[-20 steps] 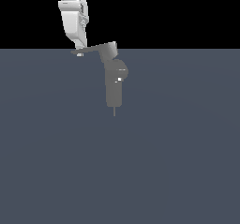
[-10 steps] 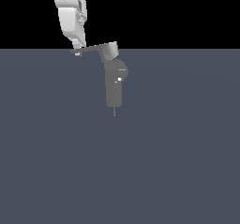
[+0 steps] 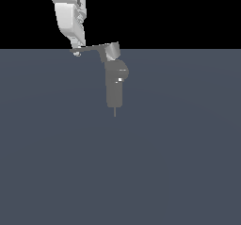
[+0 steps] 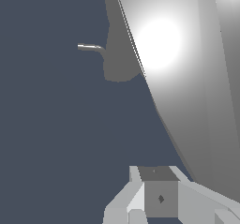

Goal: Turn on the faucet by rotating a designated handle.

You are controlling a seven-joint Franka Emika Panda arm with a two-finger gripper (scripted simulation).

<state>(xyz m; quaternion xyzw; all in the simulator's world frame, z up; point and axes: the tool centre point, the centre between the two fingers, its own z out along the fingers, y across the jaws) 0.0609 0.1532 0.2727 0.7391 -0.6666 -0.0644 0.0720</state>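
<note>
In the exterior view the grey faucet (image 3: 115,86) stands as an upright column with a white glint and a thin pin at its lower end. Its boxy top carries the handle (image 3: 92,48), a long thin lever reaching toward the exterior view's left. My gripper (image 3: 76,51) hangs from the white arm and sits right at the lever's free end, touching it. In the wrist view the handle (image 4: 183,78) fills the right part of the frame as a broad, brightly lit grey face, with the faucet (image 4: 119,54) dark beyond it. My gripper (image 4: 159,202) shows its fingers bunched together with no gap.
A flat blue-grey floor (image 3: 179,163) spreads around the faucet. The white arm (image 3: 68,12) comes down from above at the exterior view's left.
The arm has shifted toward the exterior view's left, staying at the lever's tip. The handle has swung a little that way with it, and its top block has turned slightly.
</note>
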